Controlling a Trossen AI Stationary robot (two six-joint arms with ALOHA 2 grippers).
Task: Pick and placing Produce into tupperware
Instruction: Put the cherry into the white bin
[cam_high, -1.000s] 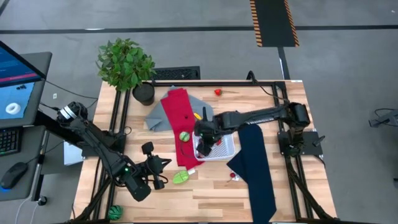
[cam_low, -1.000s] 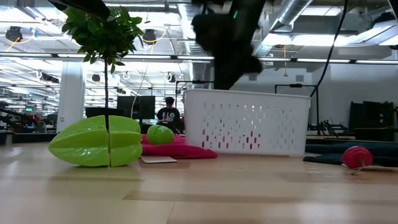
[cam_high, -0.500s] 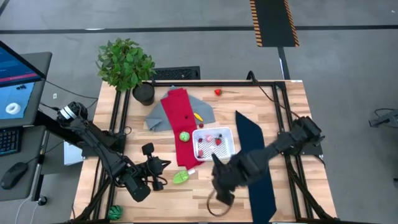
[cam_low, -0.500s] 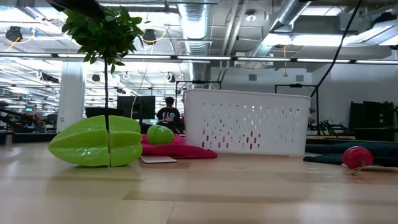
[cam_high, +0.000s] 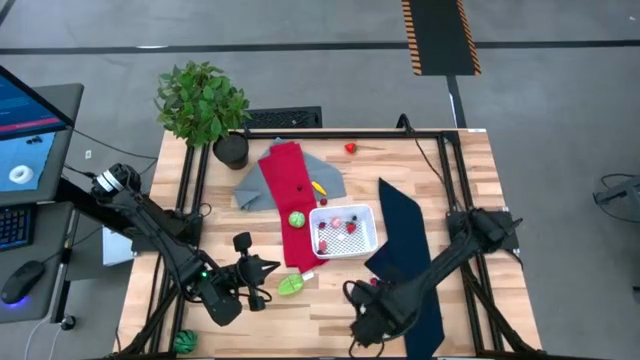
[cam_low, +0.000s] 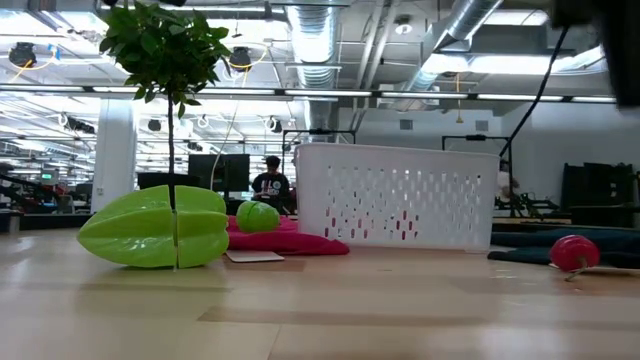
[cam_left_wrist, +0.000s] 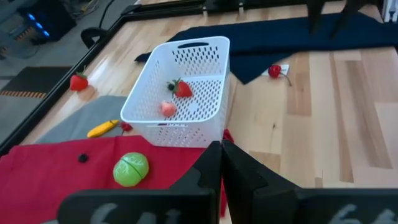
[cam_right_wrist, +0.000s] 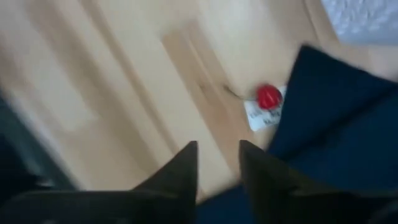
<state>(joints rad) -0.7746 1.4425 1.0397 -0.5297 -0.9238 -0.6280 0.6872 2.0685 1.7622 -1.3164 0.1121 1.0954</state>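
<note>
The white tupperware (cam_high: 345, 232) stands mid-table with a red strawberry (cam_left_wrist: 182, 89) and a pink piece (cam_left_wrist: 167, 109) inside. More produce lies loose: a green round fruit (cam_high: 297, 219) on the red cloth (cam_high: 285, 190), a green starfruit (cam_high: 291, 286), a yellow piece (cam_high: 318, 187), a strawberry (cam_high: 351, 148) and a red cherry (cam_high: 375, 283) on a white tag. My right gripper (cam_right_wrist: 217, 155) hangs open over the bare wood near the front edge, just short of the cherry (cam_right_wrist: 268, 96), holding nothing. My left gripper (cam_left_wrist: 221, 158) waits shut at the front left.
A long navy cloth (cam_high: 410, 265) runs from beside the tupperware to the near edge, under my right arm. A grey cloth (cam_high: 248, 188) lies beneath the red one. A potted plant (cam_high: 205, 100) stands at the far left corner. Black rails frame the table.
My right gripper has swung from above the tupperware toward the table's near edge and now hangs by the cherry and the navy cloth. The tupperware and the loose produce have stayed where they were.
</note>
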